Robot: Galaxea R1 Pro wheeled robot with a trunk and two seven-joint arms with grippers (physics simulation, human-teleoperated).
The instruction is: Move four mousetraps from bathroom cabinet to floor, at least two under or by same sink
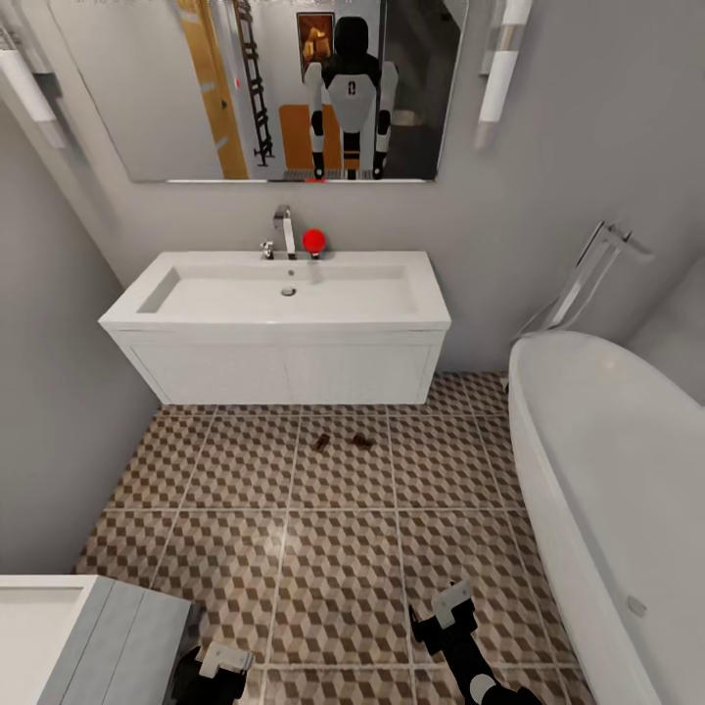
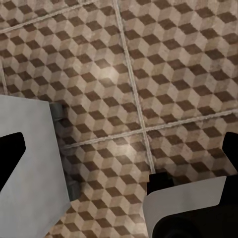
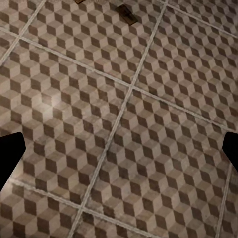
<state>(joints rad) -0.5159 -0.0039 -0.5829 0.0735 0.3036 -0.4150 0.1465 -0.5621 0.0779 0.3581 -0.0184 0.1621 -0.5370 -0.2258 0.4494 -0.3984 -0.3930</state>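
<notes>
Two small brown mousetraps (image 1: 321, 443) (image 1: 361, 442) lie side by side on the cube-patterned bathroom floor (image 1: 333, 568), just in front of the white vanity under the sink (image 1: 284, 294). In the right wrist view one mousetrap (image 3: 128, 12) lies far ahead on the tiles. My left gripper (image 1: 225, 666) (image 2: 119, 153) is open and empty, low over the floor. My right gripper (image 1: 446, 612) (image 3: 119, 153) is also open and empty, well short of the traps. The other mousetraps and the cabinet are out of view.
A white bathtub (image 1: 607, 470) runs along the right side. A white and grey unit (image 1: 98, 636) stands at the near left, close to my left gripper. A red ball (image 1: 313, 240) sits by the chrome faucet (image 1: 284, 230). A mirror (image 1: 255, 88) reflects the robot.
</notes>
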